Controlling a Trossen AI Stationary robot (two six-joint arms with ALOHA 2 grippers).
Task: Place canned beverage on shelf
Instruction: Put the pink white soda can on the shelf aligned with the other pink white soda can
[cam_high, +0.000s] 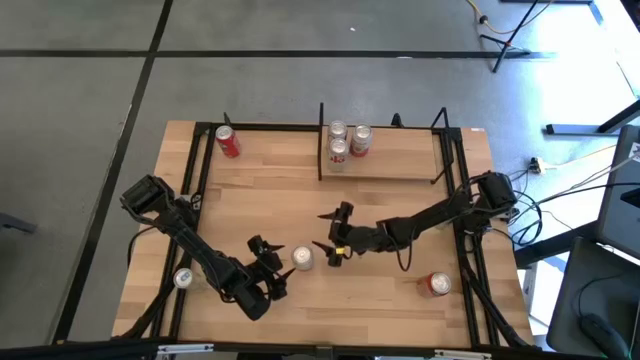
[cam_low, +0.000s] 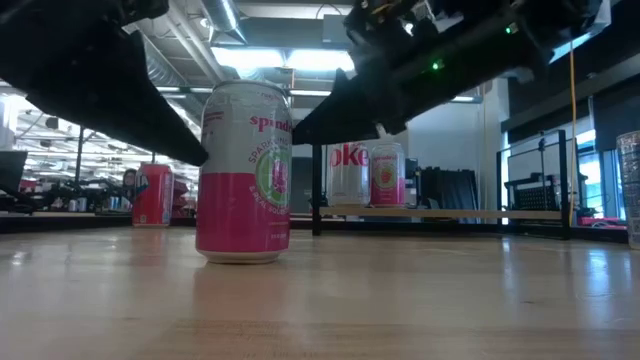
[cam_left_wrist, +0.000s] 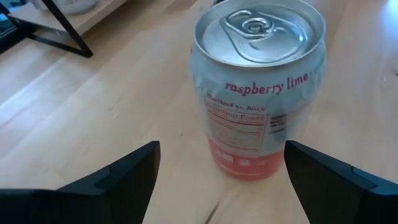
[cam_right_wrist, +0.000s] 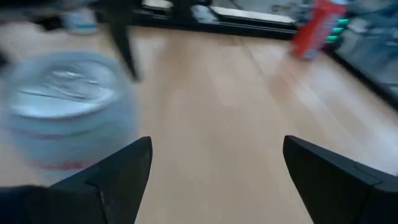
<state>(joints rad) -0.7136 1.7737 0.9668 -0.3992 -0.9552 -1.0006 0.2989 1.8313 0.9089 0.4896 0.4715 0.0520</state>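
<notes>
The left pincer (cam_high: 272, 268) is spread wide and grasps nothing, with the pink-and-white raspberry lime can (cam_high: 302, 258) standing upright on the tabletop (cam_high: 400, 210) just ahead of its fingertips, apart from both. On the can's far side the right pincer (cam_high: 333, 232) is likewise released and empty, its fingers near the can but not touching it. Well beyond both pincers, at the tabletop's far edge, stands the shelf (cam_high: 400, 165) with three cans (cam_high: 347, 142) grouped at its end, and a red can (cam_high: 228, 141) lies off to the shelf's side.
</notes>
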